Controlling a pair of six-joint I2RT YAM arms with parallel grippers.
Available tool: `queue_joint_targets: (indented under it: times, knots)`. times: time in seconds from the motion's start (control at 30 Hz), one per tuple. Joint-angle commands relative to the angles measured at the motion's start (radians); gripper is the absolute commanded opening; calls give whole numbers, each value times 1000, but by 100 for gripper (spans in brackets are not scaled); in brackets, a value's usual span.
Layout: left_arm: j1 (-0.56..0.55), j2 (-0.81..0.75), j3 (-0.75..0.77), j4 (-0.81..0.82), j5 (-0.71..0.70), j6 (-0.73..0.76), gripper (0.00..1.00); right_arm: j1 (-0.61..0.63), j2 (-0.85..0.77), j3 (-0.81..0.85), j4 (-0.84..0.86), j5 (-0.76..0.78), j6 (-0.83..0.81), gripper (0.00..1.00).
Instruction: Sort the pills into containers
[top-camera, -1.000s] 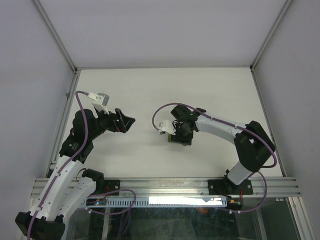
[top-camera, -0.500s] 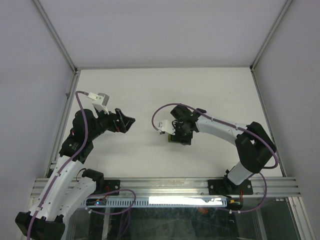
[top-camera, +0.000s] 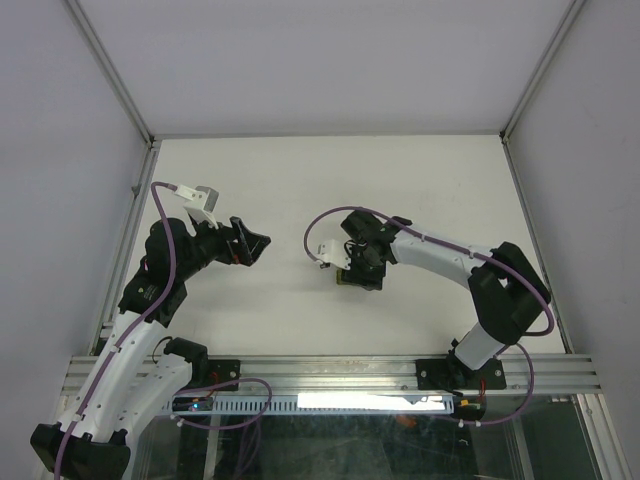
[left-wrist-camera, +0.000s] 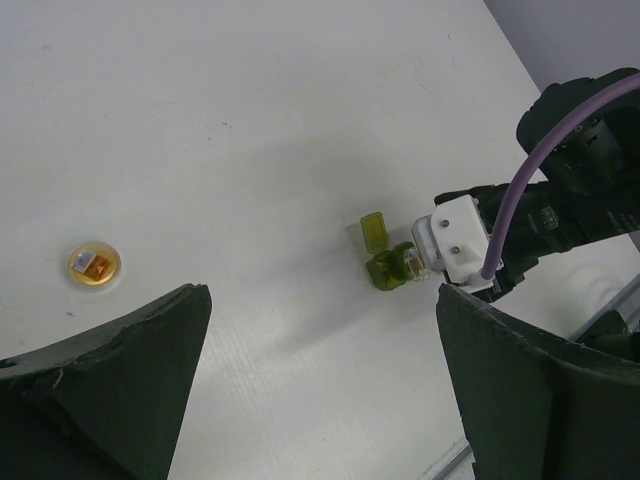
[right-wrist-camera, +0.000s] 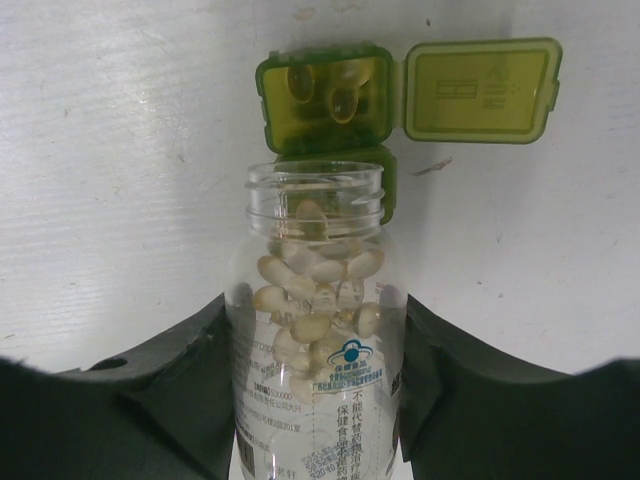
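Top external camera: mounted high behind the arm bases, facing down and forward over the whole surface (top-camera: 300, 190); distant. Left wrist camera: faces obliquely across the surface between the left jaws; mid range. Right wrist camera: faces straight down between the right jaws; close range. All three views share the green pill box (right-wrist-camera: 480, 90).

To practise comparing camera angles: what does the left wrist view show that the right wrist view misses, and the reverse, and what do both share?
Only the left wrist view: a round yellow disc lying on the table, and the left end effector, open and empty. Only the right wrist view: the pills inside the clear bottle, a few more in the open compartment of the green box, and the right end effector gripping the bottle. Both: the green box, lid flipped open, with the bottle's mouth at it.
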Motion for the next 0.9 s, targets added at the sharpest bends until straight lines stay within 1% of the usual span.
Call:
queue_joint_targets:
  times: [0.0,0.1,0.23,0.87]
  knots:
    - [13,-2,14,25,20,5,99,5,-37,41,-10,-10,11,0]
    - [13,-2,14,25,19,5,99,15,-71,38,-8,-15,12,0]
    - [14,-2,14,25,20,4,99,16,-50,33,-12,-6,9,0]
    - [14,0,13,25,12,5,99,6,-69,11,25,-29,20,0]
